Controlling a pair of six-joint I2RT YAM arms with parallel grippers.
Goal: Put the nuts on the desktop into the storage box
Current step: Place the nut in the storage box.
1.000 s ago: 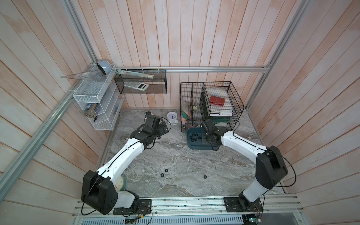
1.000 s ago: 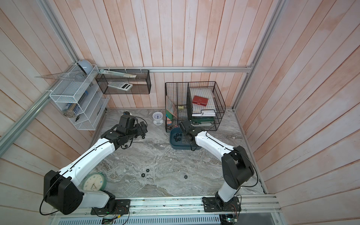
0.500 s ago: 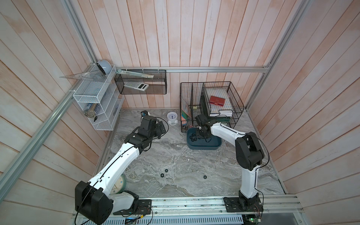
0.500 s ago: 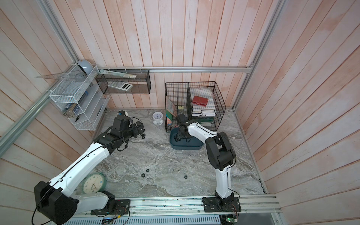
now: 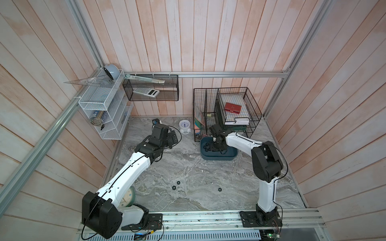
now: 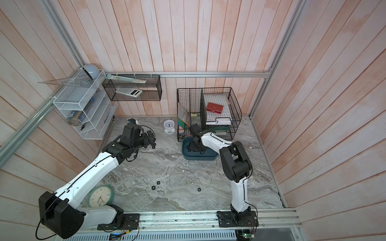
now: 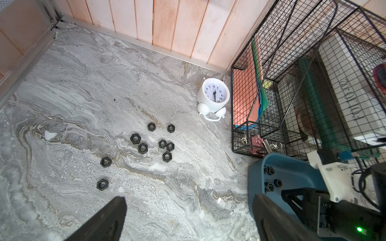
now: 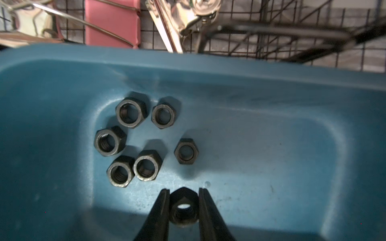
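Just below the centre of both top views, just beside the black wire baskets (image 5: 229, 104): storage box (image 5: 231, 156), dark teal, rounded corners, standing on the table (image 5: 188, 167).

Item 1. Right gripper (image 8: 183, 190): lowered inside the box walls, jaws drawn in to a narrow gap and clamped on the held nut (image 8: 183, 210), which sits between the two fingers with its hole facing the wrist camera. Whether that nut touches the box floor cannot be told.

Item 2. Six nuts (image 8: 145, 165): black, hexagonal, lying loose in one group on the box floor near a rounded corner.

Item 3. Left gripper (image 7: 189, 200): jaws spread fully wide, nothing between them, held above the table left of the box in a top view (image 6: 151, 137).

Item 4. Nine nuts (image 7: 162, 144): scattered on the table ahead of the left gripper, near the white alarm clock (image 7: 213, 95).

Item 5. Three nuts (image 5: 178, 182): on the table in the lower centre of both top views, two close together, one apart to the right.

Item 6. Round green-rimmed clock (image 6: 100, 196): lower left, lying by the left arm's base.
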